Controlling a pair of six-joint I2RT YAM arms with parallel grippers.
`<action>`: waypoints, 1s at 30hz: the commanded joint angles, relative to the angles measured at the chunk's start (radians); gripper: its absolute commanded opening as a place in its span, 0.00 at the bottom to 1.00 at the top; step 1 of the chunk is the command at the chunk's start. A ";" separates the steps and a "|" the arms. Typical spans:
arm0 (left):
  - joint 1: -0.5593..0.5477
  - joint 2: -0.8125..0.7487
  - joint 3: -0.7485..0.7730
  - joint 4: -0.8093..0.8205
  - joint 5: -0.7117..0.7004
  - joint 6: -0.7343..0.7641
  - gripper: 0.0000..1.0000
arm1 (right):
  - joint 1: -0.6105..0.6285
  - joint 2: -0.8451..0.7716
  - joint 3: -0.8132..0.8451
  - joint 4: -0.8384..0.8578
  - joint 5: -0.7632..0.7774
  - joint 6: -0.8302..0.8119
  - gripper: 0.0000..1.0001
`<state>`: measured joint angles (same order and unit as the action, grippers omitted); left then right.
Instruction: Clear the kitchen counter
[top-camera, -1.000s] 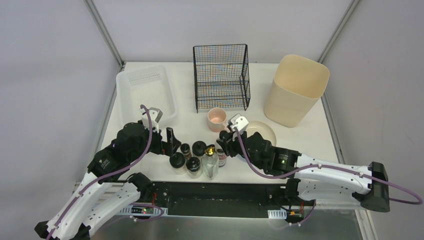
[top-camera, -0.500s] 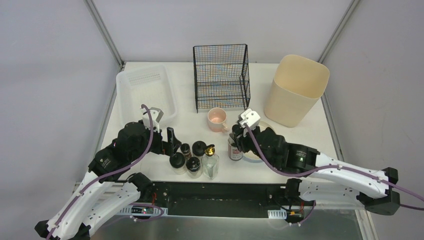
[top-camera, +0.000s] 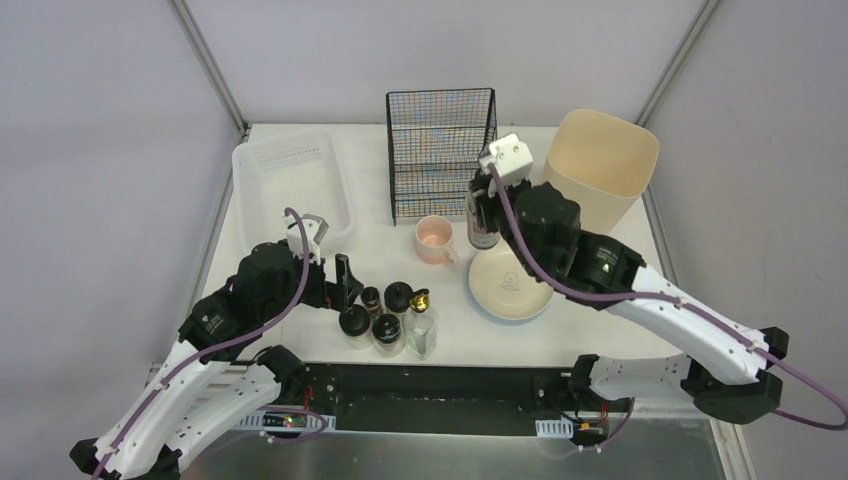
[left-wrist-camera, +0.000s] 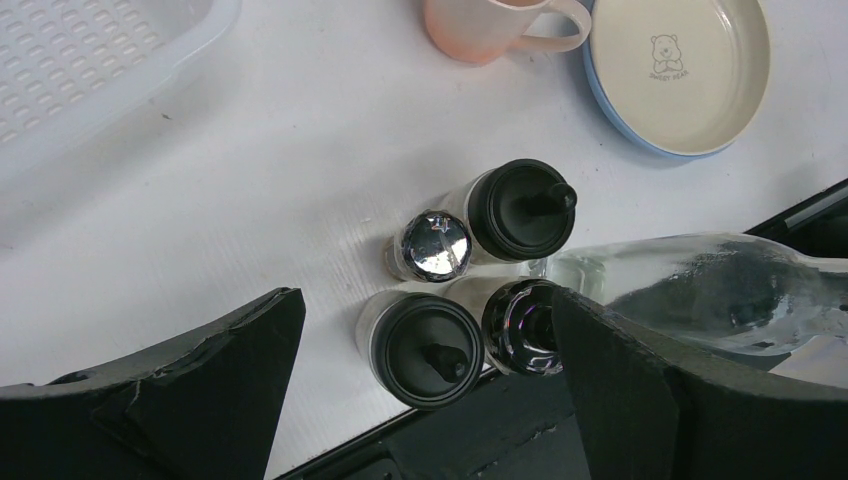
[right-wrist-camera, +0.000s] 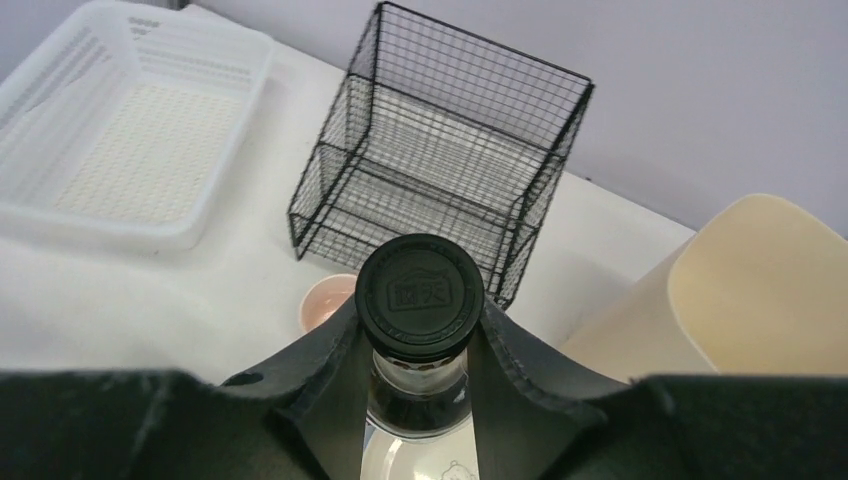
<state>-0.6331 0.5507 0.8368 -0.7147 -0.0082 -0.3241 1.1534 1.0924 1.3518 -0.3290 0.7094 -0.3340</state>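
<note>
The surface (top-camera: 380, 250) carries five bottles (top-camera: 388, 318) clustered at its near edge, plus one cup (top-camera: 434, 238), plate (top-camera: 510, 285), tray (top-camera: 295, 185), rack (top-camera: 442, 155) and bin (top-camera: 592, 180). The left claw (left-wrist-camera: 425, 310) gapes empty above the cluster. The right claw (right-wrist-camera: 420, 350) clamps a sixth bottle (right-wrist-camera: 420, 295) near the rack.

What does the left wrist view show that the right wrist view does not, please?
Only the left wrist view shows the cluster of capped bottles, the clear glass bottle and the bear-print plate. Only the right wrist view shows the black wire rack, the cream bin and the black-capped bottle clamped in the right gripper. Both show the pink mug, the white tray and the kitchen counter.
</note>
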 joint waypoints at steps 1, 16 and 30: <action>0.008 -0.001 -0.002 0.018 0.007 0.011 0.99 | -0.136 0.070 0.196 0.083 -0.061 -0.011 0.00; 0.009 0.015 -0.004 0.015 0.041 0.011 1.00 | -0.464 0.409 0.550 0.272 -0.319 0.044 0.00; 0.017 0.007 -0.007 0.014 0.051 0.010 1.00 | -0.647 0.795 0.994 0.367 -0.367 0.077 0.00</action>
<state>-0.6270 0.5610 0.8368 -0.7151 0.0231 -0.3241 0.5449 1.8561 2.1715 -0.1757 0.3725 -0.2848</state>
